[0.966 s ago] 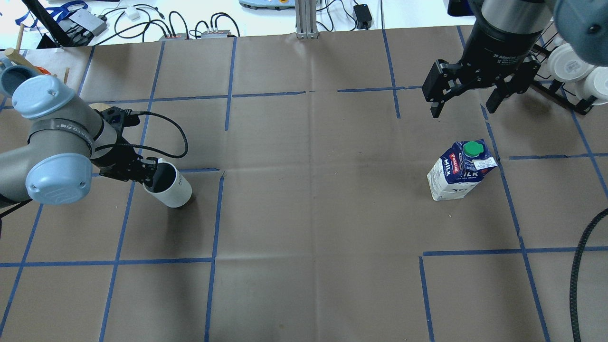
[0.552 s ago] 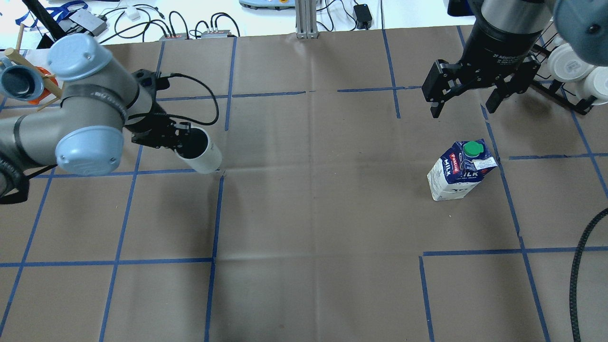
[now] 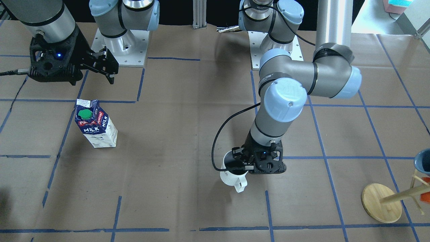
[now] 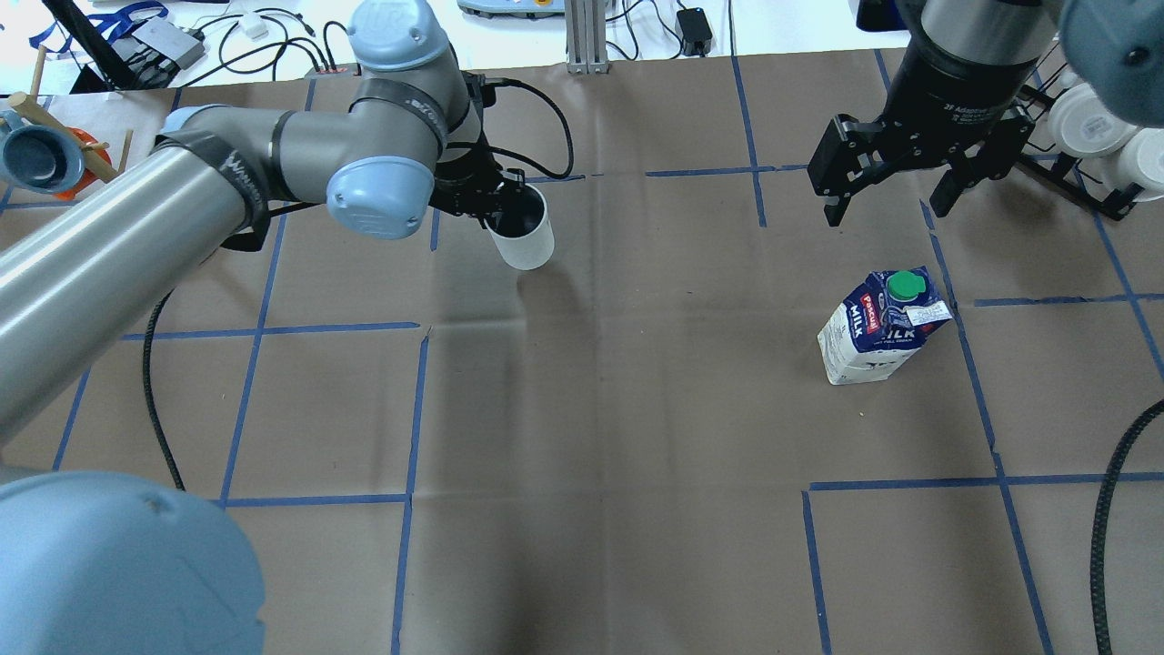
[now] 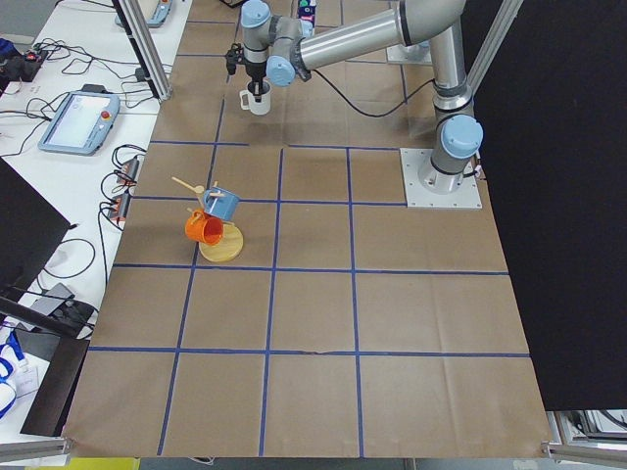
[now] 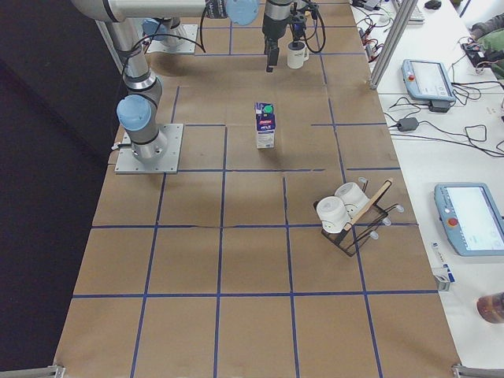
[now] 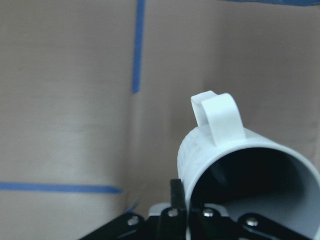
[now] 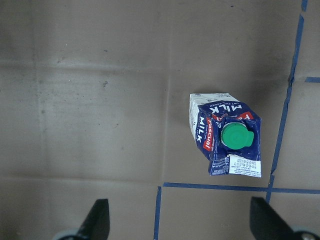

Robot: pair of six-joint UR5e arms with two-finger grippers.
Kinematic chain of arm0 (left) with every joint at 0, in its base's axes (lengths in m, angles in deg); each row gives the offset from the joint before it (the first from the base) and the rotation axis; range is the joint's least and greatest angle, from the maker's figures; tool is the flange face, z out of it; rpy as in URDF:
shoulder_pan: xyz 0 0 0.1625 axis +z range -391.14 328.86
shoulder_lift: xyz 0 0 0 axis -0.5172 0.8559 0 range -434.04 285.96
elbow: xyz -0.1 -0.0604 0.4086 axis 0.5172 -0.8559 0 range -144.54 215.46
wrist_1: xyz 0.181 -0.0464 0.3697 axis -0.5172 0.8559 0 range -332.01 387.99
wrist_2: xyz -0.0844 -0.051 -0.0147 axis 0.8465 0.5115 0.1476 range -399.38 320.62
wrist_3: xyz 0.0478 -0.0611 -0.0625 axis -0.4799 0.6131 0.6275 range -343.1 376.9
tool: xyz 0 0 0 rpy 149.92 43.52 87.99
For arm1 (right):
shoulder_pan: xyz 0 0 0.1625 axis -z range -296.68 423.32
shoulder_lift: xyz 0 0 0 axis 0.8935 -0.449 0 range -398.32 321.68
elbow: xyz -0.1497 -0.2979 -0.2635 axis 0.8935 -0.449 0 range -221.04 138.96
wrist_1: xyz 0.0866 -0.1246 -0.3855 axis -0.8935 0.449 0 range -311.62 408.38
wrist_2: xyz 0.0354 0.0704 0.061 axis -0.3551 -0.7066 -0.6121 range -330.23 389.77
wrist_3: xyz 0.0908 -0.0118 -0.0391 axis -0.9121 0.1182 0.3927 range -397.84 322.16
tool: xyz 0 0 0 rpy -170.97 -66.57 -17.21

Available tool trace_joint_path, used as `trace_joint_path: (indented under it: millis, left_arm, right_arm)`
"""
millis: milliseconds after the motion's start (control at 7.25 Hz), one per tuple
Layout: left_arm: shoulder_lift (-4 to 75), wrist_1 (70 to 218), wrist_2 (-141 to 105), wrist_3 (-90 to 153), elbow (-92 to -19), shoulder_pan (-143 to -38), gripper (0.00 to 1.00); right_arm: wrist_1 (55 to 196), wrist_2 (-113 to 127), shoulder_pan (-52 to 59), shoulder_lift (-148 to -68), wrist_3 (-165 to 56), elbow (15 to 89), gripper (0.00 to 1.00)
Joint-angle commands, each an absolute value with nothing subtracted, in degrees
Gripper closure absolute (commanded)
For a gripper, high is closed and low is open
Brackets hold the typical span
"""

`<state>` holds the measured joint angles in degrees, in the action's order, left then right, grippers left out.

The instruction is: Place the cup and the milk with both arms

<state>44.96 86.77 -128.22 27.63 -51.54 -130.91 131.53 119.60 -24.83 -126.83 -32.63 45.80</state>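
My left gripper (image 4: 498,198) is shut on the rim of the white cup (image 4: 522,235) and holds it upright just above the paper, left of the table's middle at the far side. In the front-facing view the cup (image 3: 232,177) hangs with its handle toward the camera. In the left wrist view one finger sits inside the cup (image 7: 235,160) and one outside. The milk (image 4: 878,326) stands upright on the right. My right gripper (image 4: 889,207) is open and empty, above and beyond the milk (image 8: 223,133).
A wooden mug tree (image 3: 382,202) with a blue and an orange mug stands at the far left (image 4: 36,150). A black rack with white cups (image 4: 1091,136) stands at the far right. A black cable (image 4: 1105,509) hangs at the right edge.
My left arm has carried the cup away from the robot and to the right, toward the table's middle. The right arm and the milk have not moved.
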Motion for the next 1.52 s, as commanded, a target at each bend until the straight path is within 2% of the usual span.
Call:
trace_joint_path:
  millis: [0, 552, 690, 828, 966, 1241, 1379]
  left_arm:
    - [50.66, 86.26, -129.65, 28.32, -47.26, -133.27, 0.99]
    - [50.5, 86.17, -129.47, 28.32, -47.16, -133.27, 0.97]
    - [50.5, 86.26, -129.21, 28.32, -47.25, -133.27, 0.85]
    - [50.06, 86.35, -129.64, 27.37, -47.34, -133.27, 0.11]
    - [48.93, 86.52, -129.65, 27.44, -47.6, -133.36, 0.01]
    - [47.43, 87.05, -129.3, 27.45, -47.86, -133.54, 0.0]
    - [44.11, 87.66, -129.12, 27.36, -49.17, -133.54, 0.0]
  right_arm:
    - [131.53, 119.6, -24.83, -126.83, -32.65, 45.8, 0.0]
    - [131.53, 119.6, -24.92, -126.83, -32.65, 45.8, 0.0]
    - [131.53, 119.51, -24.84, -126.83, -32.65, 45.8, 0.0]
    - [131.53, 119.51, -24.92, -126.83, -32.65, 45.8, 0.0]
    - [131.53, 119.51, -24.84, -126.83, -32.65, 45.8, 0.0]
    - [131.53, 119.51, -24.83, -126.83, -32.56, 45.8, 0.0]
    - [131.53, 119.51, -24.75, -126.83, -32.39, 45.8, 0.0]
